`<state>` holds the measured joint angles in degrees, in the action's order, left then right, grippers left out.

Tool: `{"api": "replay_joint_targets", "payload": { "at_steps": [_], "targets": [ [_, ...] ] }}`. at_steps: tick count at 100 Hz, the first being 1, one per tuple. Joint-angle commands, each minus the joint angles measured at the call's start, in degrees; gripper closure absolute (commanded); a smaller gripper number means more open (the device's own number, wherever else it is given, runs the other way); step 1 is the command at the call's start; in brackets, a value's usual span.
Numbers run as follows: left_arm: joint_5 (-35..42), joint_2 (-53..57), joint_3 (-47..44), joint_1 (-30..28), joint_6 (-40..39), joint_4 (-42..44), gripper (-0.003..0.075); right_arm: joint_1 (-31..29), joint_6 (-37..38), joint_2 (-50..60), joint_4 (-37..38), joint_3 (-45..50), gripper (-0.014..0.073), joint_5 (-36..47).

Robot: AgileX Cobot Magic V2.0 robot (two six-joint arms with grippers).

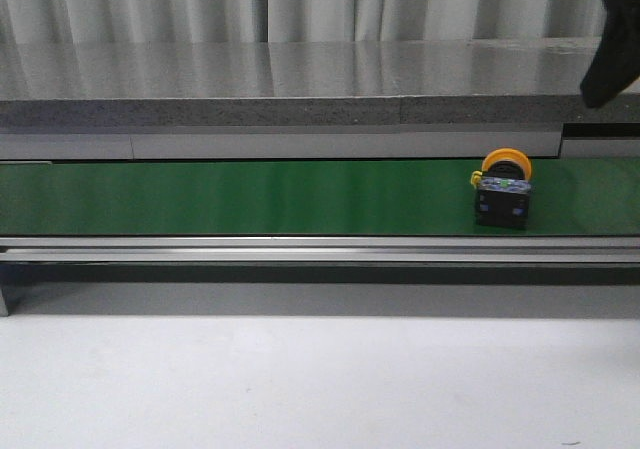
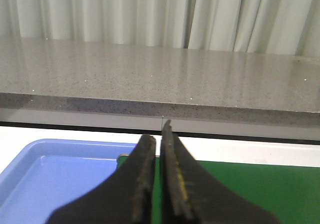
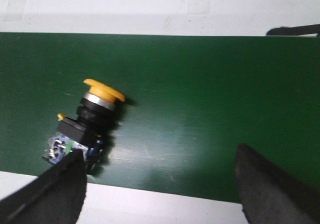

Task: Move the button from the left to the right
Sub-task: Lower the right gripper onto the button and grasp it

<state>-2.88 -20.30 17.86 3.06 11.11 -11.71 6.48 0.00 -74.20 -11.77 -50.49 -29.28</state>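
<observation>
The button (image 1: pixel 503 191) lies on its side on the green belt (image 1: pixel 250 197), towards the belt's right end. Its yellow-orange cap faces away from me and its black block faces the front. In the right wrist view the button (image 3: pixel 92 116) rests on the belt (image 3: pixel 210 84) just beyond one finger, outside the gap. My right gripper (image 3: pixel 159 156) is open wide with nothing between its fingers. A dark part of my right arm (image 1: pixel 612 44) shows at the upper right of the front view. My left gripper (image 2: pixel 157 131) is shut and empty, above the belt's end (image 2: pixel 250 184).
A blue tray (image 2: pixel 60 174) sits beside the belt's left end, under my left gripper. A grey stone counter (image 1: pixel 300 79) runs behind the belt, with curtains beyond. A metal rail (image 1: pixel 300 249) borders the belt's front, then a white table surface (image 1: pixel 300 379).
</observation>
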Motion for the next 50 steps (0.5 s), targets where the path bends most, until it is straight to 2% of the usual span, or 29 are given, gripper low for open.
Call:
{"api": "replay_joint_targets", "payload": {
  "at_steps": [1,50],
  "targets": [
    [4.53,-0.36,1.56,-0.05,-0.63,-0.51,0.0715,1.39,0.0,-1.7,-0.59,-3.2,0.0022,3.05],
    [4.53,-0.36,1.56,-0.05,-0.63,-0.51,0.0715,4.2,0.0,-10.1,0.97,-5.12,0.0022,3.99]
  ]
}}
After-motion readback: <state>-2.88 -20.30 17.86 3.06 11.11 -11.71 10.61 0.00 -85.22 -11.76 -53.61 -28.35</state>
